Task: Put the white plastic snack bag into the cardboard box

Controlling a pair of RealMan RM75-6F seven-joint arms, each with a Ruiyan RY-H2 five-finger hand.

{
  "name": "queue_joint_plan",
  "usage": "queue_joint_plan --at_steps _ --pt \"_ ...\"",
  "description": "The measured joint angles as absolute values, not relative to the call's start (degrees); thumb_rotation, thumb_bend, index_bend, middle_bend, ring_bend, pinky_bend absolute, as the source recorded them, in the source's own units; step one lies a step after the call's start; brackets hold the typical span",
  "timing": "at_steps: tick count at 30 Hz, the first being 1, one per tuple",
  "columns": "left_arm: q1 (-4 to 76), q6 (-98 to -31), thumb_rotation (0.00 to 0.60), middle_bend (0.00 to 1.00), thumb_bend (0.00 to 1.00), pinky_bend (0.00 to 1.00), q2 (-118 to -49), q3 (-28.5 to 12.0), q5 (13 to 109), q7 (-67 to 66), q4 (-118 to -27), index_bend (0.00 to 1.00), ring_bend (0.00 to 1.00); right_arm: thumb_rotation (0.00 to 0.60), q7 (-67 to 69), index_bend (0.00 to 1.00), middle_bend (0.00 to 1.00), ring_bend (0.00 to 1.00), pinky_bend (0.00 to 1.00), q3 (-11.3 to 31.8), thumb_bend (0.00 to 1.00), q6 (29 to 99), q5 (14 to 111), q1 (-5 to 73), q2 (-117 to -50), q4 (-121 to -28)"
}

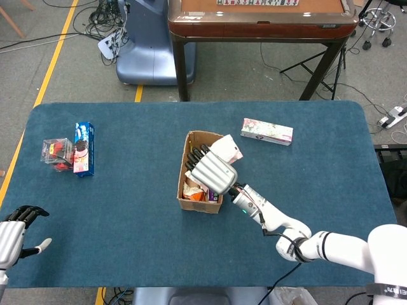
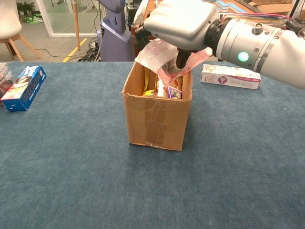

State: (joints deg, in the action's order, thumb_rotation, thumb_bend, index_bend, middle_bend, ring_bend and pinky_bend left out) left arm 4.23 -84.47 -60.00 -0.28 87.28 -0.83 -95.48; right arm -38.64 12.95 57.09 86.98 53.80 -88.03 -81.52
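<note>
The right hand [image 1: 213,171] grips the crumpled white plastic snack bag [image 2: 159,56] over the open brown cardboard box [image 2: 156,117], its lower edge seemingly just inside the rim. Far left of the box, the left hand [image 1: 14,236] rests with fingers loosely apart, holding nothing.

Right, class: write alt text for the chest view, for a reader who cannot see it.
The robot's right hand holds a white snack bag at the open top of a cardboard box on a blue table. A long white carton lies to the right, a blue box far left.

head: overhead, far | chest: low, near | shared: cardboard box [image 1: 202,171] [image 2: 157,112]
</note>
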Motion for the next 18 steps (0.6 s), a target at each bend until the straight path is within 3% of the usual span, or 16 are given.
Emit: queue_joint_plan --at_steps 2,12,18 --pt "4.2 -84.5 0.6 0.32 0.13 0.35 -60.0 -0.3 87.3 -0.8 -95.4 0.36 0.22 0.6 -38.1 0.06 0.12 0.08 0.21 13.0 0.0 57.3 86.9 53.9 -88.2 -81.5" --pt "4.1 -84.6 0.6 0.32 0.13 0.35 -59.9 -0.2 87.6 -0.9 -95.6 0.36 0.22 0.6 -37.3 0.05 0.12 0.07 0.21 13.1 0.0 60.4 86.5 52.5 -87.1 -84.3" --pt "4.1 -84.8 0.6 0.32 0.13 0.35 -59.9 0.0 88.2 -1.0 -95.6 0.36 0.22 0.6 -39.8 0.12 0.12 0.07 0.21 11.8 0.0 63.3 84.0 48.1 -82.4 -92.7"
